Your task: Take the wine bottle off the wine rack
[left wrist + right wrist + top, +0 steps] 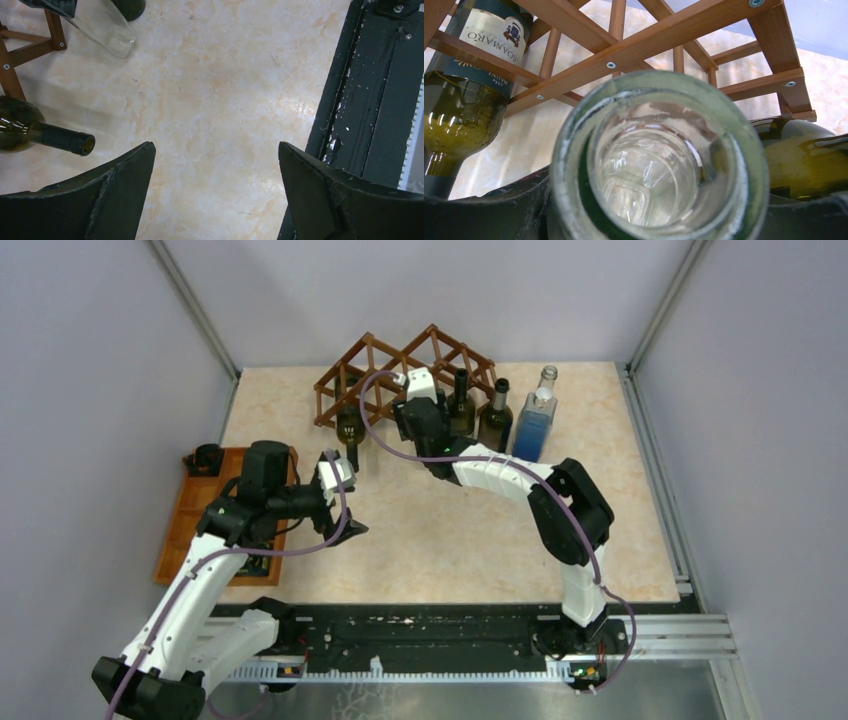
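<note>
Right tool (654, 220) clasps the clear wine bottle (659, 145) by the wine rack (664, 37); left tool (216, 150) released.

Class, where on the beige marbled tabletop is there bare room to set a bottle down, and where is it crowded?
Bare: the middle tabletop between the open left gripper, the white right arm and the black base rail; right of the blue square bottle. Crowded: the brown wooden lattice rack, dark green bottles and right gripper gripping a clear glass bottle.

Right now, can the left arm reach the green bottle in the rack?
Probably yes: left gripper is open, and only bare table lies between it and the green bottle, whose neck sticks out of the rack.
</note>
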Robot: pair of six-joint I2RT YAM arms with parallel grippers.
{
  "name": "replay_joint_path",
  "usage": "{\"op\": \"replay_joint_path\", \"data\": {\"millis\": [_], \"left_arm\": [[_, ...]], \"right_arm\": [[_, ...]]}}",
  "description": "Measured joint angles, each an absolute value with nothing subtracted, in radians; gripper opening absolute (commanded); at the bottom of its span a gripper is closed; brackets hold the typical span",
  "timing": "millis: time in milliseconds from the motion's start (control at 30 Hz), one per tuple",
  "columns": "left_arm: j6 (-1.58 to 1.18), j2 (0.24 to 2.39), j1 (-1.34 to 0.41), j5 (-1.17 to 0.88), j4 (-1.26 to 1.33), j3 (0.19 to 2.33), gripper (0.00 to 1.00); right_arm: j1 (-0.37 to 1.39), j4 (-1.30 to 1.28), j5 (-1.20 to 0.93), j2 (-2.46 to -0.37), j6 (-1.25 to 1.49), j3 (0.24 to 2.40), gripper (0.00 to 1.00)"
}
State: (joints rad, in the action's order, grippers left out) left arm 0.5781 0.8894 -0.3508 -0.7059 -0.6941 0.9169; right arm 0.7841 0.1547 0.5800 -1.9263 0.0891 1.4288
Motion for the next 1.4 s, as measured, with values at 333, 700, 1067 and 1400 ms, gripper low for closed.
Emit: {"op": "replay_joint_path", "data": {"millis": [333,700,1067,1400], "left_arm": [[0.581,0.889,-0.351,-0.706,-0.706,0.917,0.99],[0.582,0.889,-0.351,-0.704,-0.72,0.918,0.99],[0.582,0.89,-0.351,-0.695,-0.731,0.921,0.99],[0.545,0.92,-0.351,-0.666,-0.731,0.985,0.99]], "right_arm": [[0.784,0.196,0.581,-1.927,0.072,1.427,0.14],[0.784,0.203,0.579,-1.927,0.083,1.375,0.16],[0.783,0.223,0.572,-1.92,0.113,1.35,0.98],[0.783,0.152,0.545,-1.74,0.196,1.288,0.99]]}}
